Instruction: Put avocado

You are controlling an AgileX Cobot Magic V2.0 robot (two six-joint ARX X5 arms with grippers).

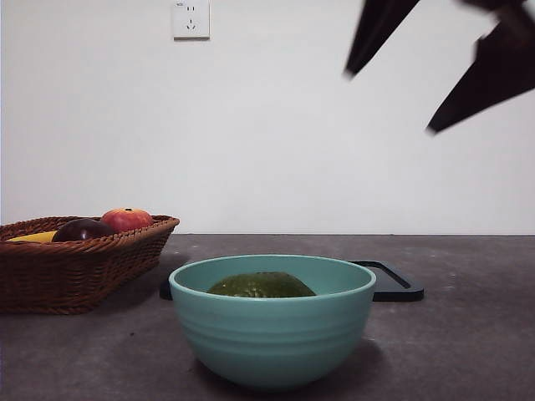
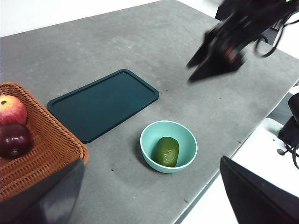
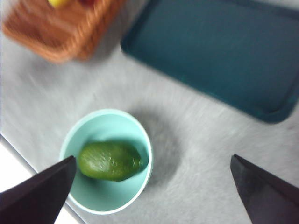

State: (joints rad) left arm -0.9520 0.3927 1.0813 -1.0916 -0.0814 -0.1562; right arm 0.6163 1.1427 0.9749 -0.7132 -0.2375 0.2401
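The olive-green avocado (image 1: pixel 261 286) (image 2: pixel 167 151) (image 3: pixel 110 161) lies on its side inside a teal bowl (image 1: pixel 272 334) (image 2: pixel 181 134) (image 3: pixel 103 128) near the table's front edge. My right gripper (image 1: pixel 389 103) (image 2: pixel 188 73) (image 3: pixel 152 158) hangs open high above and to the right of the bowl, holding nothing. Its wrist view looks down on the avocado between the spread jaws and is blurred. My left gripper (image 2: pixel 152 160) is also open and empty, high above the table and out of the front view.
A wicker basket (image 1: pixel 84 267) (image 2: pixel 42 154) (image 3: pixel 60 32) at the left holds a red apple (image 1: pixel 127 219) (image 2: pixel 10 109), a dark maroon fruit (image 1: pixel 82 230) (image 2: pixel 14 140) and something yellow (image 1: pixel 33 237). A dark flat tray (image 1: pixel 393 284) (image 2: pixel 103 102) (image 3: pixel 210 46) lies behind the bowl.
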